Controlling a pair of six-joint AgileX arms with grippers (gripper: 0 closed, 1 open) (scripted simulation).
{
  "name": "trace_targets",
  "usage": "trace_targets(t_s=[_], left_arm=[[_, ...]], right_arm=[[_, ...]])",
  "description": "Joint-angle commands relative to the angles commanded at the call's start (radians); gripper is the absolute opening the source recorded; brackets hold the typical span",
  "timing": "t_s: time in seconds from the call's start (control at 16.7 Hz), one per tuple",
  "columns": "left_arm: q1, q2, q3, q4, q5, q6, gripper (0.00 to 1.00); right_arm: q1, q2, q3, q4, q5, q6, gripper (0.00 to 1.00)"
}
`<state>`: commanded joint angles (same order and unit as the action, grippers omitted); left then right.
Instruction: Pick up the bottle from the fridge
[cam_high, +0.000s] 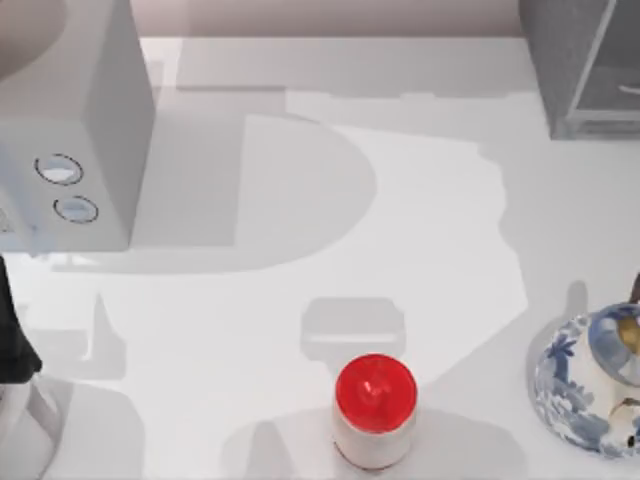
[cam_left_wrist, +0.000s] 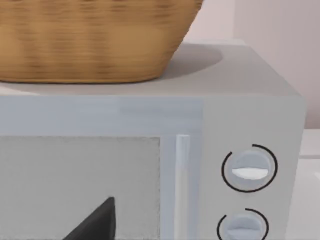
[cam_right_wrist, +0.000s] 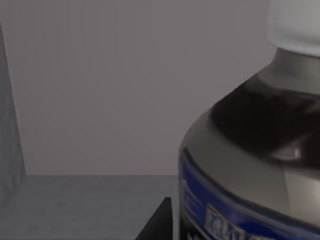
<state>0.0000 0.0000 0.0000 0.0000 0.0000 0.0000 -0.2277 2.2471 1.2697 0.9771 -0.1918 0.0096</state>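
bottle: the right wrist view is right up against a dark bottle (cam_right_wrist: 255, 165) with a blue label band and a pale cap, standing on a grey floor with grey walls behind it. Looks to me like it's sitting inside the fridge, not lifted yet.
fridge: tall grey cabinet (cam_high: 580, 65) with the glass pane in a thin pale frame, at the far right corner of the worktop (cam_high: 420, 240) in the top view. The bottle can't be made out through it from up there.
right pincer: there's a dark sliver of something at the edge of the right wrist view just beside the bottle, probably a finger, but I honestly can't tell whether it's spread or clamped. Judging by how close the camera is, the arm is reaching into the fridge.
progress: I'd say the approach is basically done; the grab, the lift and pulling it out of the fridge are all left.
left arm: parked well away from the fridge, at the near left of the worktop, its camera staring at the microwave (cam_left_wrist: 240, 115). Can't tell its pincer state either.
other stuff: microwave with two dials and a wicker basket (cam_left_wrist: 90, 40) on top, across the worktop from the fridge; a red-capped white container (cam_high: 375, 410) and a blue-and-white teapot (cam_high: 590, 380) nearer the front edge.
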Motion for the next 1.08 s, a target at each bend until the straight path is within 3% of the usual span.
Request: trace_targets(t_s=[0.42, 1.08], left_arm=[[0.000, 0.000, 0.000, 0.000, 0.000, 0.000, 1.00], [0.000, 0.000, 0.000, 0.000, 0.000, 0.000, 1.00]], right_arm=[[-0.003, -0.004, 0.000, -0.003, 0.000, 0.001, 0.00], [-0.003, -0.117, 0.045, -0.161, -0.002, 0.002, 0.00]])
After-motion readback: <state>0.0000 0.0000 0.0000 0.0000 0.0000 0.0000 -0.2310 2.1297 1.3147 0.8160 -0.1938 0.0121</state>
